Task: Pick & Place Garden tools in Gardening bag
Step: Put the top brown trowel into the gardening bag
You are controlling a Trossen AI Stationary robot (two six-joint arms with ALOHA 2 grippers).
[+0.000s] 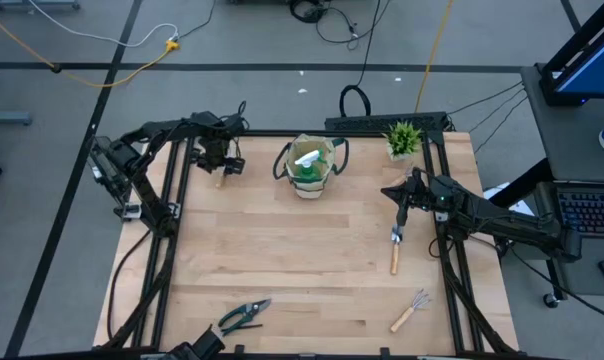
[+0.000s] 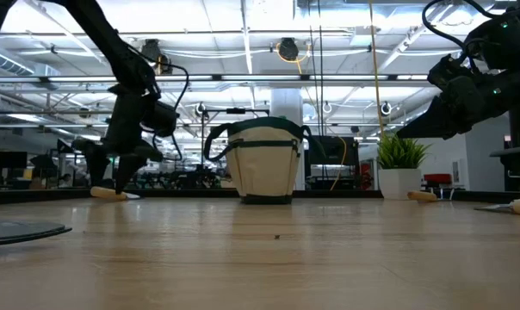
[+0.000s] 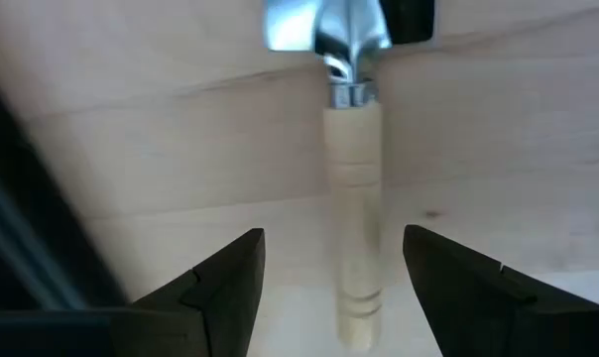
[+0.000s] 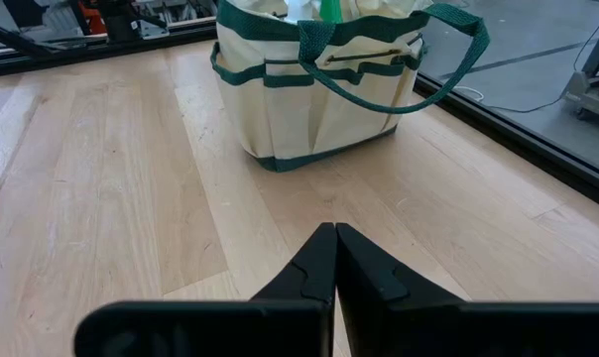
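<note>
Left gripper (image 3: 329,288): far left, jaws open astride a trowel (image 3: 354,198) handle.
Right gripper (image 4: 335,273): right, jaws closed, empty.
Bag (image 1: 310,165): far centre.

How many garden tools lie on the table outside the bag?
5: a trowel near the right gripper, a hand rake and pruning shears at the near edge, another trowel under the left gripper, a wooden-handled tool near the plant.
</note>
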